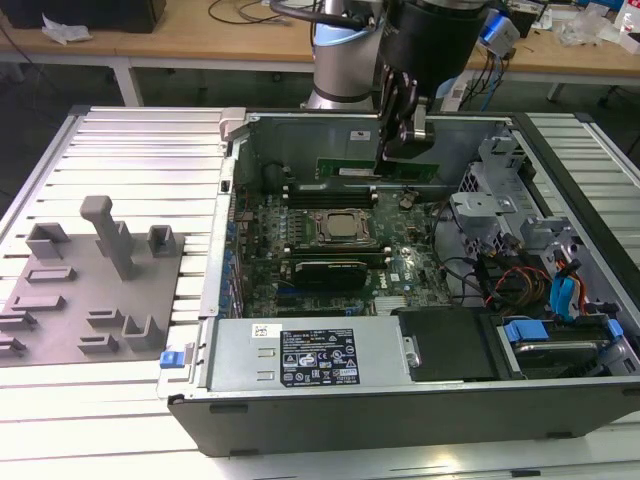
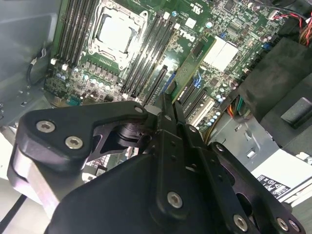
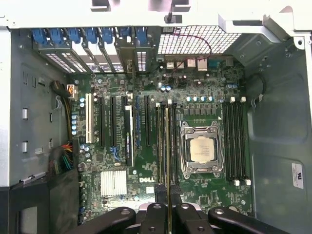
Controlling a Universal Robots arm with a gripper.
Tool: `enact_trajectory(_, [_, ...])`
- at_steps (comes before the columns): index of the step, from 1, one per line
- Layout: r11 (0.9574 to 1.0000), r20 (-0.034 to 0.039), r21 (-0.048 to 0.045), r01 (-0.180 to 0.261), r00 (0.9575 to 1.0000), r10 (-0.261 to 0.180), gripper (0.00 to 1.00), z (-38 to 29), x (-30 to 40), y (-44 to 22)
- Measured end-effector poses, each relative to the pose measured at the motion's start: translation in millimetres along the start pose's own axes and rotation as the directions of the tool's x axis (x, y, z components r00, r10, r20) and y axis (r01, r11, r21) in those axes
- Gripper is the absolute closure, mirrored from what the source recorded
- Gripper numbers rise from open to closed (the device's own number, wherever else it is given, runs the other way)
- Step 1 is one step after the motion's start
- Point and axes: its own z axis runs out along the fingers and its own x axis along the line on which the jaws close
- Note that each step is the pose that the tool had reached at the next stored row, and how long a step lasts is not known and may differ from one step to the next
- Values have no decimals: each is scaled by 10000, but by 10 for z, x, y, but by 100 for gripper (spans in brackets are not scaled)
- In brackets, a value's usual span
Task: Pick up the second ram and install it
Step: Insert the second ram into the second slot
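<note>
My gripper (image 1: 386, 158) hangs inside the open computer case (image 1: 230, 300), shut on the second ram (image 1: 350, 168), a long narrow green stick held on edge. In the first wrist view the second ram (image 3: 167, 146) is a thin line running out from the fingers (image 3: 157, 210) over the bank of memory slots (image 3: 174, 146) beside the silver processor socket (image 3: 200, 148). In the second wrist view the second ram (image 2: 195, 63) slants away from the gripper (image 2: 168, 105) above the motherboard (image 2: 229, 19). I cannot tell whether the stick touches a slot.
A second bank of memory slots (image 3: 234, 146) lies on the socket's other side. Black expansion slots (image 3: 112, 126) and blue-tabbed brackets (image 3: 87, 36) sit beyond. Cables (image 1: 520, 275) and a drive bay (image 1: 560, 335) fill the exterior view's right; a grey fixture (image 1: 100, 280) lies left of the case.
</note>
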Motion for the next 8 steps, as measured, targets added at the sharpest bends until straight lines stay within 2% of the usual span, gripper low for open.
enact_trajectory(3, [10000, 30, -1, 1, 10000, -1, 87, 23, -7, -1])
enact_trajectory(4, [10000, 101, -4, 7, 9999, -7, 87, 34, -16, -1])
enact_trajectory(5, [10000, 204, -8, 13, 9998, -13, 87, 45, -24, -1])
enact_trajectory(8, [10000, 213, -8, 15, 9998, -15, 87, 77, -37, -4])
